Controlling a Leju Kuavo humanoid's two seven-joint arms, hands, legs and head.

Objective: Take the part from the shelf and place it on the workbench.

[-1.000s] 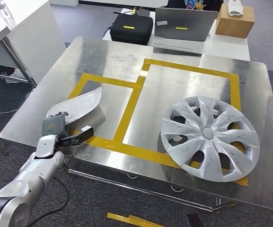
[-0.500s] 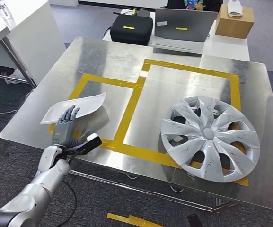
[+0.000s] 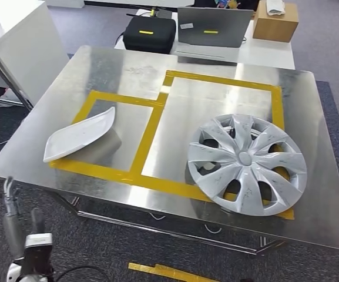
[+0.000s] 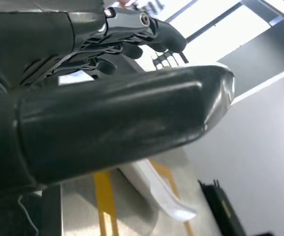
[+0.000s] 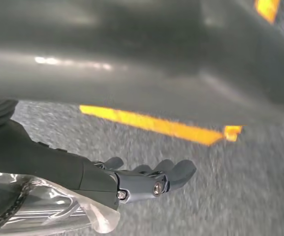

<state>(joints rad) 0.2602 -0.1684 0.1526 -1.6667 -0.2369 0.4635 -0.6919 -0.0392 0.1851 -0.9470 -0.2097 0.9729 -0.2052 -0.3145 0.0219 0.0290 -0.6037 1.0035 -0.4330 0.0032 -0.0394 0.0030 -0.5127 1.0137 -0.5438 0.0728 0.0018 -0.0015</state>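
The left hand (image 3: 14, 226), fingers spread and holding nothing, is seen below the workbench (image 3: 34, 158) edge, well apart from the part (image 3: 79, 134).

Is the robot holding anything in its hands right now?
No. The white part lies on the workbench by itself. The left hand is low beside the bench, and the right hand hangs over the floor, both empty.

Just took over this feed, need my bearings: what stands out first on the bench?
The big silver hubcap lies flat on the right side of the metal workbench, overlapping the yellow tape outline. On the left, a curved white part rests on the bench across the smaller taped box. The left hand hangs low, off the bench's near left corner, holding nothing.
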